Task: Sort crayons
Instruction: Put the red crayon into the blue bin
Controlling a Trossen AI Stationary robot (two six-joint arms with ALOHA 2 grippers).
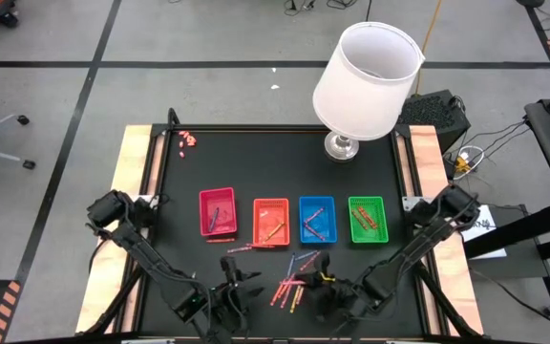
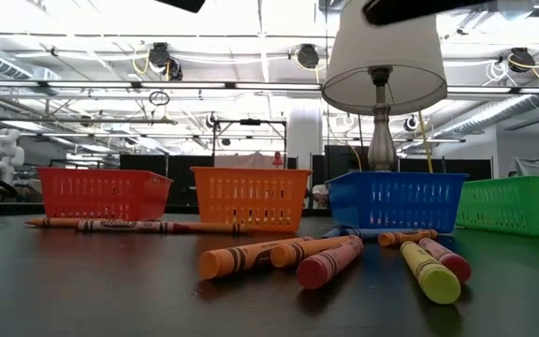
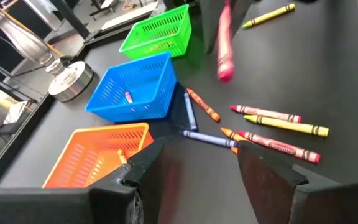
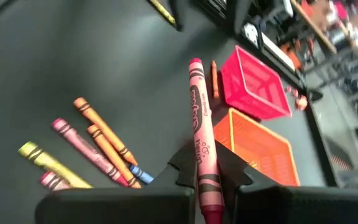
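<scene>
While right fingers (image 4: 205, 177) clamp it, pink crayon (image 4: 199, 124) stands upright.

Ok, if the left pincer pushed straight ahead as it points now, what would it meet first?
Probably the blue crayon lying just past the open left pincer, then the loose crayons beyond; depth is hard to judge.

The scene is brightly lit by ceiling lights (image 2: 307, 56); the held crayon (image 3: 224, 43) is sharp, its printing readable.
</scene>
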